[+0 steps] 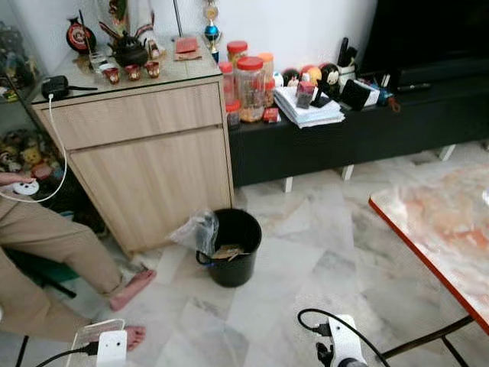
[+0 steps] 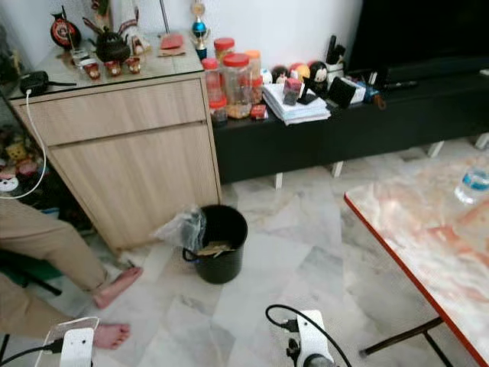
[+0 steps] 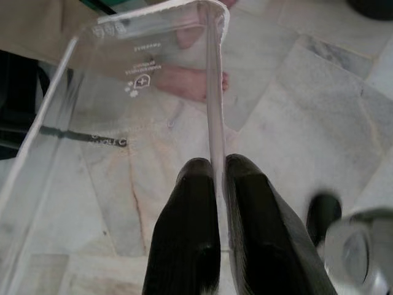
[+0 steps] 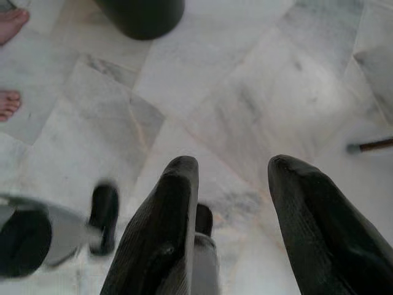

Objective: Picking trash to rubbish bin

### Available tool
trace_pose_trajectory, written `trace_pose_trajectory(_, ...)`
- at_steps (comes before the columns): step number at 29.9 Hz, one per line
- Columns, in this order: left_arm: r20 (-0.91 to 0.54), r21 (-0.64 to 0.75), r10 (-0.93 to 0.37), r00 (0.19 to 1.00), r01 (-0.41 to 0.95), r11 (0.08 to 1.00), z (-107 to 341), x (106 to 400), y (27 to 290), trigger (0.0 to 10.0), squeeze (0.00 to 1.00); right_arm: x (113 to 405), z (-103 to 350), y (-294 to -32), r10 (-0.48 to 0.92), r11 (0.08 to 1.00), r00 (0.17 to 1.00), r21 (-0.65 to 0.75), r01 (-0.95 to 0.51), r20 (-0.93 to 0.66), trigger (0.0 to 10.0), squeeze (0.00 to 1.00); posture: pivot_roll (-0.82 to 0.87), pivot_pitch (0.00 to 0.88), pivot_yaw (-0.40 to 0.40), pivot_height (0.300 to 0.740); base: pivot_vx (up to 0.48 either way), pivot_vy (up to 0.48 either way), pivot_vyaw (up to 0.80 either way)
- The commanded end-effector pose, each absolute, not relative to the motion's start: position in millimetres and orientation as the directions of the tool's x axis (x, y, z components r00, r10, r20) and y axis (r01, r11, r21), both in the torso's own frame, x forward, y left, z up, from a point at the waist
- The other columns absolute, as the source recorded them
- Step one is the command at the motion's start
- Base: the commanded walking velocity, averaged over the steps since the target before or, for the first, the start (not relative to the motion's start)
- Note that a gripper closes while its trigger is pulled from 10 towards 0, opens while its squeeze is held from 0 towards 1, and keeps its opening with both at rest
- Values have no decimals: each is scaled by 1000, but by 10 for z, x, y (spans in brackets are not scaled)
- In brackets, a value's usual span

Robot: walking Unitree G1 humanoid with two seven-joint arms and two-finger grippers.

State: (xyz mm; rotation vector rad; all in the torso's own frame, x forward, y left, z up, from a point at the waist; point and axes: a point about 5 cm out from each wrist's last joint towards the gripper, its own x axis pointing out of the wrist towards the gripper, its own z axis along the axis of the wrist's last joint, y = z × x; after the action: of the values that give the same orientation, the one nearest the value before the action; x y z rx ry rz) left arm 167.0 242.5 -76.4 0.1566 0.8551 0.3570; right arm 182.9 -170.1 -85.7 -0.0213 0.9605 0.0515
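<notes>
Left gripper [image 3: 218, 178] fingers pinch a clear plastic container [image 3: 123, 123] wall above the marble floor [image 4: 245, 80]; right gripper [image 4: 233, 178] fingers are spread, bare. Black rubbish bin [image 1: 231, 246] at twelve o'clock.

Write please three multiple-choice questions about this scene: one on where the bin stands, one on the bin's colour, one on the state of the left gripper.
1. Where does the rubbish bin stand?
A. on the floor beside the wooden cabinet
B. on the marble table
C. on the TV bench

2. What colour is the bin?
A. white
B. black
C. red

3. What is the left gripper doing?
A. open over the floor
B. shut on a clear plastic container
C. holding a bottle

Answers: 1 A, it sits on the tiles near the cabinet's corner; 2 B, its walls are black; 3 B, both fingers pinch the container's wall.
</notes>
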Motion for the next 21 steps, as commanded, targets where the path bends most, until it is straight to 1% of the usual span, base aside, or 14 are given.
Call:
trace_pose_trajectory(1,-709,307,394,585,-247,919,-756,1621,2535,10000,0,1874,-840,-1604,58,998,588,33,-52,-807,10000,0,69,41,39,740,382,0,0)
trace_pose_trajectory(13,-715,317,390,580,-227,921,-765,1574,2573,10000,0,1827,-860,-1607,51,999,589,44,-26,-807,10000,0,54,59,60,740,378,0,0)
trace_pose_trajectory(21,-710,320,387,589,-220,922,-749,1612,2574,10000,0,1806,-866,-1645,40,999,592,44,-7,-805,10000,0,43,61,69,740,377,0,0)
